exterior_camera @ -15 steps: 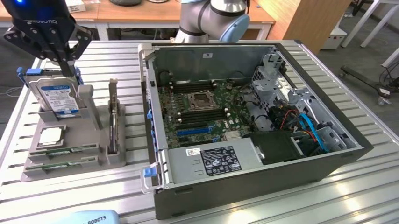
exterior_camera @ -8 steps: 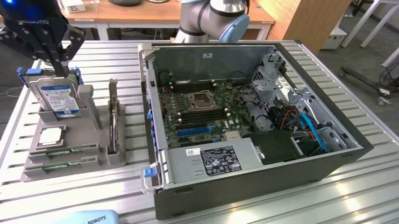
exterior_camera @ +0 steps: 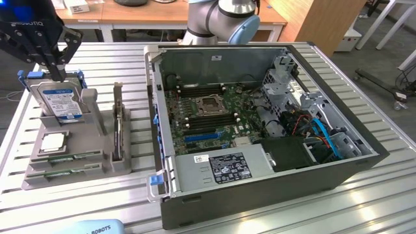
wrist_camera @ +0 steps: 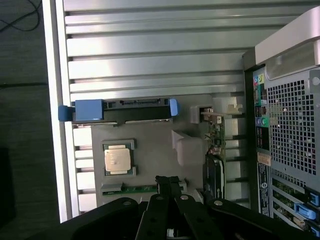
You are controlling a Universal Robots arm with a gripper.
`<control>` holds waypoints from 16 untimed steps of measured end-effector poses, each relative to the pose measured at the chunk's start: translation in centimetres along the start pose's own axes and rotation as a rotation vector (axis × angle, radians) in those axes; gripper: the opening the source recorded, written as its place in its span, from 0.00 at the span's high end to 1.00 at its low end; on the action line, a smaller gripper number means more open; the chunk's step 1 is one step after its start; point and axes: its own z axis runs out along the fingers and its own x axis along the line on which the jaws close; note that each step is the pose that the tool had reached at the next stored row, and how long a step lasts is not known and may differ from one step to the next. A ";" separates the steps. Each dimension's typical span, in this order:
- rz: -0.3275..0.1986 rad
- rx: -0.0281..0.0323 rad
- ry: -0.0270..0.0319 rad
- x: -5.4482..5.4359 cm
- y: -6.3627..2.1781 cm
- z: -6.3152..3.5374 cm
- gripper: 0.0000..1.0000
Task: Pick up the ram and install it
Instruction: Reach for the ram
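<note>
Two green ram sticks (exterior_camera: 65, 159) lie flat in slots at the near end of a grey holder (exterior_camera: 97, 170) on the exterior view's left. In the wrist view one ram stick (wrist_camera: 131, 189) shows just beside my fingertips. My gripper (exterior_camera: 58, 77) hangs over the holder, on the near side of the hard drive (exterior_camera: 60, 100), toward the ram. The gripper (wrist_camera: 167, 181) is shut, its black fingers pressed together with nothing between them. The open computer case (exterior_camera: 260, 112) shows its motherboard (exterior_camera: 208, 114) with long dark memory slots around the processor socket.
The holder also carries a square silver processor (exterior_camera: 53, 141) and an upright dark expansion card (exterior_camera: 117, 127). The hard drive (wrist_camera: 122, 107) has blue side rails. The case's rear panel (wrist_camera: 290, 130) stands close beside the holder. All rests on a slatted metal table (exterior_camera: 78, 204).
</note>
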 end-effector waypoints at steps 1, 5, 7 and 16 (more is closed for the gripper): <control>0.000 0.0000 0.0001 0.0 0.00 0.00 0.90; 0.000 0.0000 0.0001 0.0 -0.09 -0.01 0.90; 0.000 0.0001 0.0002 0.0 -0.36 -0.02 0.90; 0.000 0.0013 0.0000 -0.1 -1.60 -0.08 0.90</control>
